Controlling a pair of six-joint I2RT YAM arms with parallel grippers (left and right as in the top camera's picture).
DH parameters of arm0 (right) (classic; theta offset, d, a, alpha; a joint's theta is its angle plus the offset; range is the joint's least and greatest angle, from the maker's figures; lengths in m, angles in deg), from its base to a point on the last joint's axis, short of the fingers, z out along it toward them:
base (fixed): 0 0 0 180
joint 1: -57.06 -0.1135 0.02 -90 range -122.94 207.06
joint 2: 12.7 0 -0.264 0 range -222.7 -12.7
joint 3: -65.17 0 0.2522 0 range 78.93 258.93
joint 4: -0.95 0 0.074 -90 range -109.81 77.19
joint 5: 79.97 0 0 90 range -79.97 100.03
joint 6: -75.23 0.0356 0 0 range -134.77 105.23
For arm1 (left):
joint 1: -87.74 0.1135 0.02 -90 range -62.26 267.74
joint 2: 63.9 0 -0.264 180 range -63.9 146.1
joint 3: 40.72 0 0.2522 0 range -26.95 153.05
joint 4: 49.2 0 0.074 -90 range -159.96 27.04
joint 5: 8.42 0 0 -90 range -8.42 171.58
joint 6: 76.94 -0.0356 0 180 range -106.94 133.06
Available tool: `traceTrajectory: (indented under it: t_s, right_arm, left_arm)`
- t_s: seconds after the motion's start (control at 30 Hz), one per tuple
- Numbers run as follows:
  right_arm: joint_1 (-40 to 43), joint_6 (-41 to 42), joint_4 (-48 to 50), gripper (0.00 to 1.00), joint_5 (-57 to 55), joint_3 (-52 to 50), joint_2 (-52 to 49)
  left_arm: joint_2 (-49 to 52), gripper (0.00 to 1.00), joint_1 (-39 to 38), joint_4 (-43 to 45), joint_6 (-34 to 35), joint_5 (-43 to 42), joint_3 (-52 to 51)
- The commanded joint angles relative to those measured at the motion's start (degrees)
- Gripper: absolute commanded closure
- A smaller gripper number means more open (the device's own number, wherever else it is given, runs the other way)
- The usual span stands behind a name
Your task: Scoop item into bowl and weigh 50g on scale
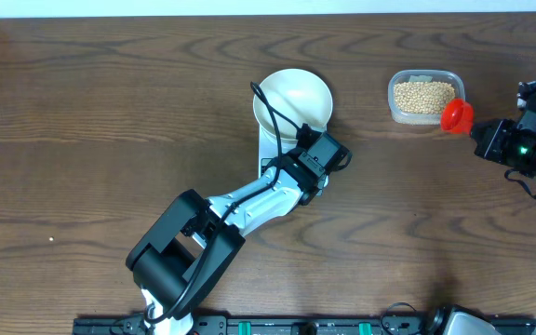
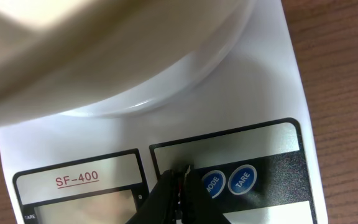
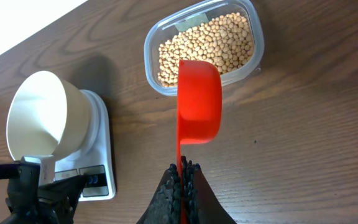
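Pinching handle of red plastic measuring scoop (image 3: pixel 199 102) in right gripper (image 3: pixel 182 174), jaws pressed together on it; cup empty. Straight ahead along handle axis, just beyond cup lip: small round beige beans (image 3: pixel 207 43) in clear plastic tub (image 3: pixel 258 46); right arm nearer. Left gripper (image 2: pixel 182 179) closed, tips at panel of white rectangular digital scale (image 2: pixel 272 74); round white bowl (image 2: pixel 104 56) on it.

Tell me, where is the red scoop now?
Overhead, the red scoop is far right, clamped in the right arm's jaws, at the corner of the clear bean tub.
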Motion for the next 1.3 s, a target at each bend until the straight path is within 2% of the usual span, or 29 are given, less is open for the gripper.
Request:
traceTrajectory:
  t_s: [0.0,0.33,0.53,0.87,1.03,1.27]
  right_arm:
    - [-0.3,-1.1,-0.1,0.99,0.4,1.0,-0.1]
    - [-0.3,-1.1,-0.2,0.99,0.4,1.0,-0.1]
    - [-0.3,-1.1,-0.2,0.99,0.4,1.0,-0.1]
    - [-0.3,-1.1,-0.1,0.99,0.4,1.0,-0.1]
    - [-0.3,-1.1,-0.1,0.99,0.4,1.0,-0.1]
    - [-0.3,-1.1,0.1,0.99,0.4,1.0,-0.1]
  left_arm:
    - [6.3,0.93,2.6,-4.1,0.5,3.7,-4.7]
    - [6.3,0.93,4.2,-2.6,0.2,3.6,-4.7]
    - [6.3,0.93,3.8,-2.5,-0.5,-1.5,-4.7]
    - [5.5,0.93,3.2,-3.5,-2.8,-2.5,-4.4]
    - [-0.7,0.93,3.2,-6.8,-2.8,-3.0,-3.7]
    - [-17.2,0.93,3.3,-12.0,-2.8,-3.0,-3.6]
